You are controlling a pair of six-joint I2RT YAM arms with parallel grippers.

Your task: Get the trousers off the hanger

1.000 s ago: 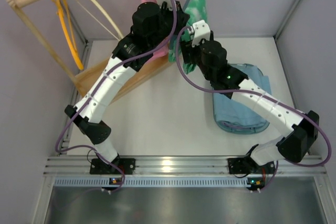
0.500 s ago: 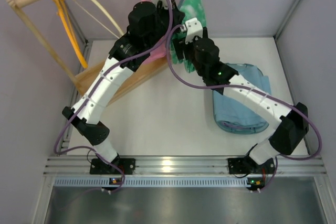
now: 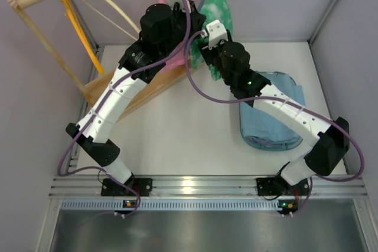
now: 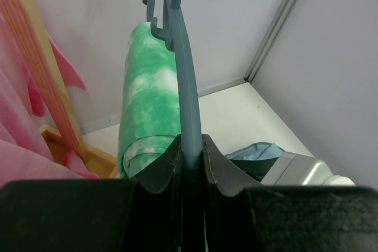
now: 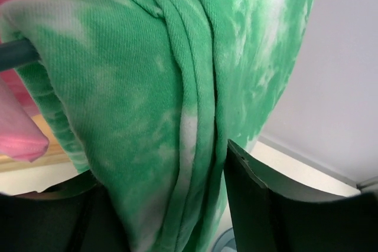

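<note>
Clamping the hanger [image 4: 188,104] in my left jaws near the far wall, I straddle the trousers [image 5: 177,87] draped on it with my right jaws; I cannot tell whether they grip. Pulling on a shallow bite could slip, or twist the hanger free.

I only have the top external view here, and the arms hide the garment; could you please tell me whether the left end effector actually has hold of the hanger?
Observer: Yes. The left wrist view shows the left end effector shut on the hanger, its grey-blue stem pinched between the fingers below the hook.
Operator: Thank you. And is the right one on the trousers?
Observer: The right wrist view shows a fold of the trousers hanging between the fingers of the right end effector; I cannot tell whether they press it.
Operator: Are the trousers off the hanger's bar?
Observer: No; the bar's end pokes out of the fold in that same view.
</note>
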